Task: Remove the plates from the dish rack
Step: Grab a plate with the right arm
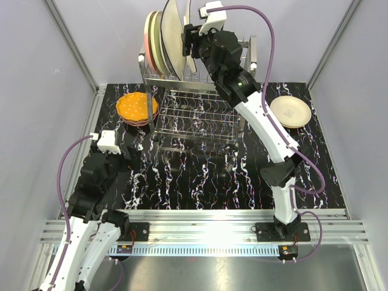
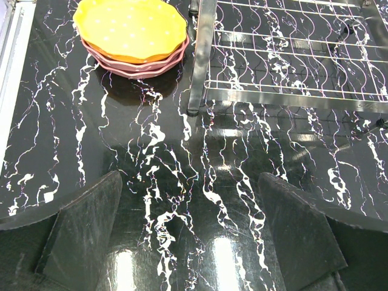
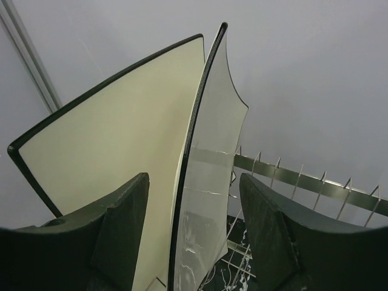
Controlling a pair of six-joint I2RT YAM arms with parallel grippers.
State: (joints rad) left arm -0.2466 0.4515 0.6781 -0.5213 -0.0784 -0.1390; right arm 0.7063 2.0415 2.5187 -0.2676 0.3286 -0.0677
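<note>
Grey walls [image 1: 36,60] are seen round three sides of a black, white-veined table [image 1: 200,176]. At the middle of the table's far edge the dish rack [image 1: 194,115] is stood, a chrome wire frame in two tiers. On its upper tier several plates [image 1: 160,42] are kept upright on edge in a close row. A pink-and-cream plate [image 1: 147,39] is placed at the left end, then cream ones, with a large cream square plate [image 1: 173,33] toward the right of the row.

The right gripper [image 1: 191,41] is raised to the upper tier, at the right end of that row. In the right wrist view its fingers [image 3: 121,230] are seen held apart, with the dark-rimmed edge of a white plate [image 3: 215,151] between them. No contact of either finger with that plate can be made out. The square plate is seen just to its left, the two nearly touching at the top.

Off the rack, an orange plate [image 1: 134,105] is laid on a stack of pink plates [image 1: 142,121] near the table's far left corner, just beside the rack's left post. A cream round plate [image 1: 290,111] is laid flat near the far right corner, apart from the rack.

The left gripper [image 1: 118,162] is held low over the table's left side, toward the near edge and well apart from the stack. Its jaws are spread wide and nothing is held between them.
</note>
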